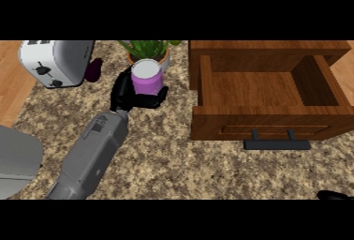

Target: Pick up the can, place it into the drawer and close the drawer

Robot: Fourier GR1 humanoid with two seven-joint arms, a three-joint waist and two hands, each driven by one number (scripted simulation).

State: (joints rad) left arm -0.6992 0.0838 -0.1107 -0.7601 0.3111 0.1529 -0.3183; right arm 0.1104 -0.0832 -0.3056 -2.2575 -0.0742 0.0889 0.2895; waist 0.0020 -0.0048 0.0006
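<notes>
A purple can [148, 80] with a white top stands upright on the speckled counter, left of the drawer. My left hand [133, 99] comes in from the lower left and has its black fingers and thumb curled round the can's lower part. The wooden drawer [266, 115] stands pulled open at the right; its inside shows bare wood and its black handle [276, 144] points toward me. Only a black tip of my right hand [336, 195] shows at the lower right corner.
A potted green plant [149, 48] stands just behind the can. A silver toaster [55, 61] sits at the back left with a dark purple object [94, 69] beside it. A large grey rounded shape [17, 161] fills the left edge.
</notes>
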